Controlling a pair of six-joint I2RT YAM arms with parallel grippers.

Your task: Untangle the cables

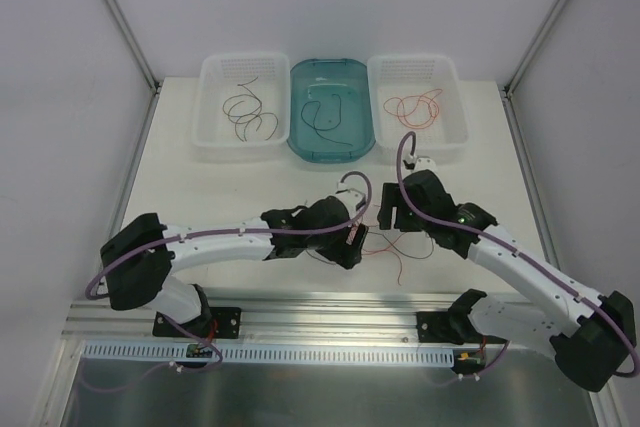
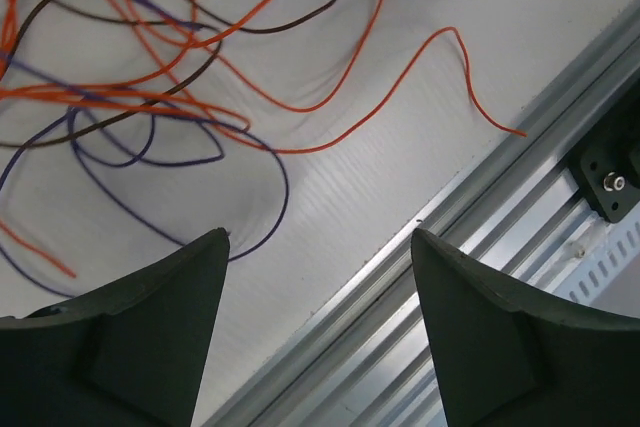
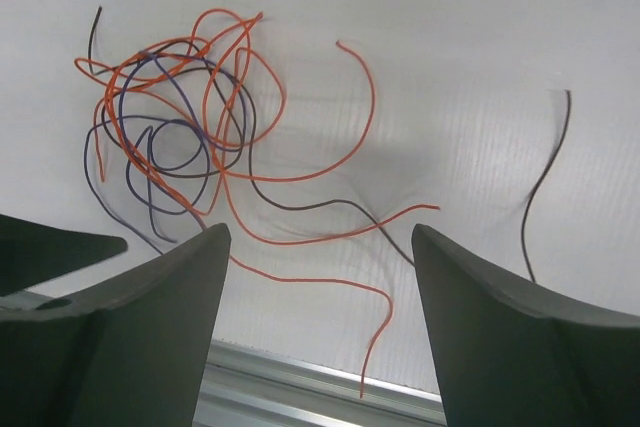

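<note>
Two grippers hung low over the table [image 1: 200, 177], both on the near side of the blue tub [image 1: 331, 152], and the tangle of cables [image 3: 185, 142] lay flat on the surface between them, well apart from the tub. The left gripper [image 2: 320, 237] had its jaws wide apart with nothing between them. The right gripper [image 3: 320, 230] looked the same: spread wide and empty. Some cables were already sorted: brown cables [image 1: 248, 112] in the white basket [image 1: 240, 150] just left of the tub, one dark cable [image 1: 325, 125] inside the tub itself, and orange cables [image 1: 415, 107] in the other basket [image 1: 418, 150] just right of it. In the tangle we counted orange, brown and purple-blue strands crossing many times. One brown strand [image 3: 545, 187] ran out of the tangle, its free end lying off to the side; where it stood to the tub we could not tell from the wrist view.

We judged these cables to be very light, soft and a little springy, so they would keep their curls and could slip out of a grip. A pull in the middle of the tangle would probably drag the neighbours along. We thought a better place to take hold was a free end, such as the orange end [image 2: 500, 125] lying outside the tangle, or the brown strand's free end first.
</note>
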